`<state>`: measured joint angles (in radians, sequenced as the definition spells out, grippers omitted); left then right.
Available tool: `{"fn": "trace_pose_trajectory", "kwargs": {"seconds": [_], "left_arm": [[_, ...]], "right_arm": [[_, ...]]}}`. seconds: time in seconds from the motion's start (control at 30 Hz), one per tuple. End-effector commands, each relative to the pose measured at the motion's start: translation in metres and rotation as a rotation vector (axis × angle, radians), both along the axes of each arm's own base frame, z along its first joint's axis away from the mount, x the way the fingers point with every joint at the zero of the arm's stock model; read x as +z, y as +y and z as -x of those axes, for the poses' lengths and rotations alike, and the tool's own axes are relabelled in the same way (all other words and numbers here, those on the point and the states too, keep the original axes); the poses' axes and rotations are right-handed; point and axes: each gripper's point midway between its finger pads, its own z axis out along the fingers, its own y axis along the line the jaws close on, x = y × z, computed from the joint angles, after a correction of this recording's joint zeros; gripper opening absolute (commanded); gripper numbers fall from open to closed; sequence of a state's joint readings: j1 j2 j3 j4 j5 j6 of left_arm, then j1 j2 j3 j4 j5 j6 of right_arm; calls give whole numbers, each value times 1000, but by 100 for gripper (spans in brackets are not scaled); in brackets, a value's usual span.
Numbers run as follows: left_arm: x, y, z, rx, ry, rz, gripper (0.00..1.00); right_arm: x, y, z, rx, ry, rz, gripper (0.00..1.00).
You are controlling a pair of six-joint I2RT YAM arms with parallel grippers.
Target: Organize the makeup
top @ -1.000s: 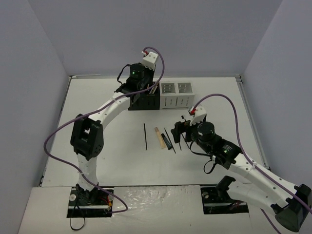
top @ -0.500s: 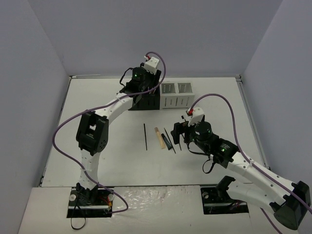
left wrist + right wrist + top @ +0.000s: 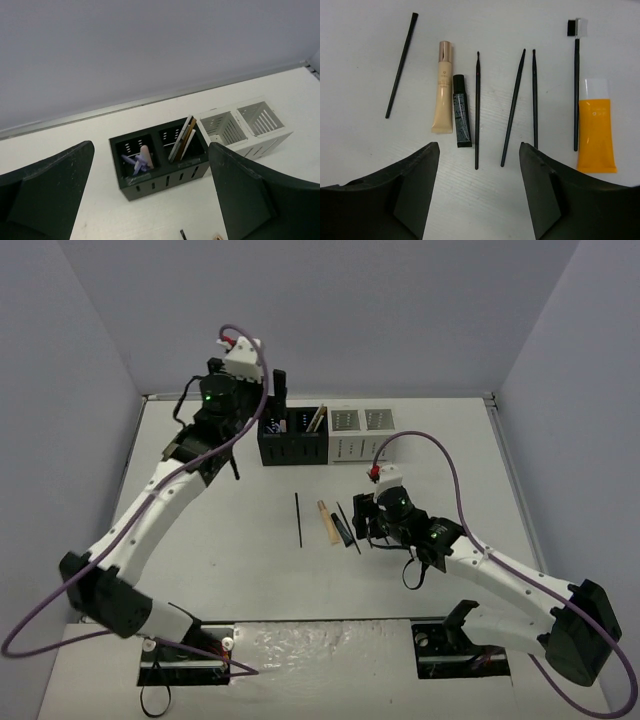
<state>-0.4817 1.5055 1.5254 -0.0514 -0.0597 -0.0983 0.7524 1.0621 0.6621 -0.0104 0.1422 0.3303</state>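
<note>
1. Two organizer boxes stand side by side near the far edge of the table, the left box touching the right box.
2. In the left box's left compartment sit the scissors and a stubby tool, leaning together; its right compartment holds tilted pencils.
3. Nearer the arms, well apart from the boxes, a row of items lies on the table.
4. Left to right (seen from the right wrist): slim brush, long tube, short tube just beside it, first pencil, slanted pencil, third pencil, comb-headed brush, flat tube.
</note>
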Motion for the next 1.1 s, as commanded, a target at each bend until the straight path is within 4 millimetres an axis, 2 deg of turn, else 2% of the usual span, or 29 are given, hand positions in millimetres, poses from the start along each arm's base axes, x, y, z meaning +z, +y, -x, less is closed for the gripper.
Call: {"fn": "trace_pose_trajectory", "kwargs": {"seconds": [0.0, 0.03, 0.1, 0.13, 0.23, 0.37, 0.43, 0.57, 0.83, 0.93, 1.07], "left_arm": [[-6, 65, 69, 156, 117, -4, 97], [-9, 72, 80, 163, 134, -6, 97], [-45, 84, 110, 169, 220, -21, 97], [-48, 90, 125, 170, 226, 1, 97], [-85, 104, 156, 178, 295, -7, 97], [-110, 118, 186, 197, 344, -7, 97], [-121, 122, 194, 203, 361, 4, 97], [-127, 128, 203, 221, 364, 20, 97], [-154, 133, 213, 232, 421, -4, 97], [-156, 138, 215, 249, 426, -24, 97], [-157, 147, 216, 286, 422, -47, 97]], "right_arm": [[-5, -3, -15, -79, 15, -14, 58], [-8, -4, -16, -85, 24, -9, 57], [-16, -7, -19, -103, 48, 0, 55], [-19, -10, -21, -119, 60, 3, 54], [-24, -17, -27, -151, 79, -2, 54], [-26, -26, -31, -187, 90, -4, 54], [-28, -28, -33, -199, 96, 7, 54], [-30, -25, -38, -193, 112, 17, 53], [-47, -15, -50, -180, 186, 87, 41], [-51, -9, -55, -170, 204, 103, 39], [-70, -2, -58, -154, 259, 137, 36]]}}
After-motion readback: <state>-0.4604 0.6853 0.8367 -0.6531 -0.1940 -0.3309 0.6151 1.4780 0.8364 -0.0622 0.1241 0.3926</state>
